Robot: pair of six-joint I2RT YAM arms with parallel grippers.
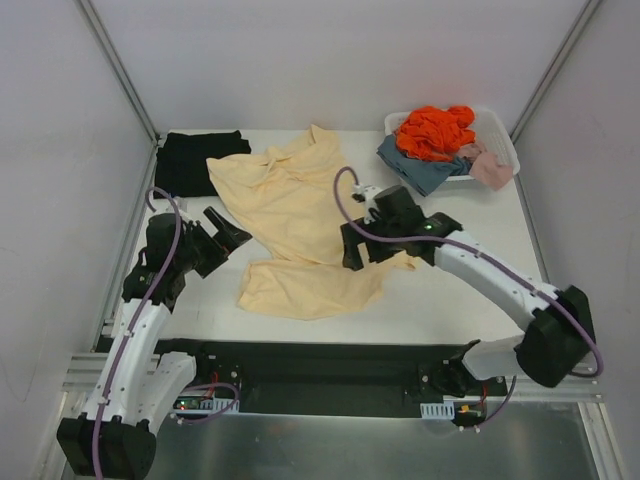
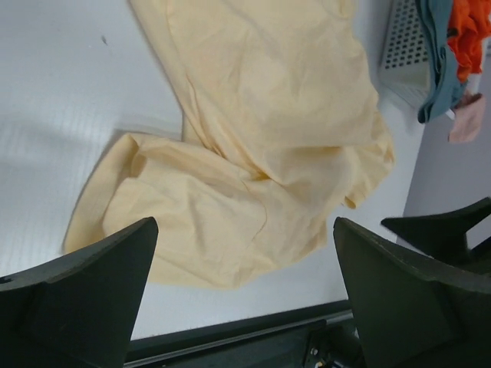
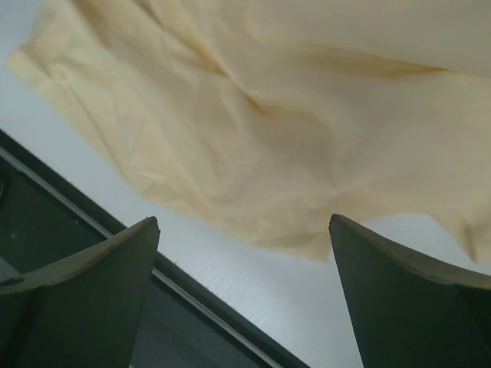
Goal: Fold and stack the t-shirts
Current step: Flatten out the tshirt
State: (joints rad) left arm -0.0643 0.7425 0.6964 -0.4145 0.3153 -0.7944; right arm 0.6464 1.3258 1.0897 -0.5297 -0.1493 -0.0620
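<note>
Well, from the overhead camera I see the pale yellow t-shirt (image 1: 300, 215) spread across the middle of the table (image 1: 450, 300), rumpled, with its near part bunched and turned toward the front edge. The black t-shirt (image 1: 195, 160) lies folded at the far left corner, and the yellow cloth's far left edge reaches right up to it. My left pincer (image 1: 222, 238) hovers just off the yellow shirt's left edge, spread wide and gripping nothing. My right pincer (image 1: 368, 252) sits over the shirt's right side, also parted and empty. In the far right corner stands a white basket (image 1: 500, 140) heaped with orange cloth (image 1: 435, 130), a blue-grey garment (image 1: 420, 168) and something pink (image 1: 490, 170). Through my left wrist camera, both dark fingers (image 2: 84, 291) stand far apart at the bottom of the view, and the creased yellow shirt lies on the white table beyond them, untouched; the basket's slotted wall shows at the top right. Through my right wrist camera, my fingers (image 3: 84, 299) are likewise splayed, clear of the cloth, with the shirt's wrinkled hem lying near the table's dark front edge.
</note>
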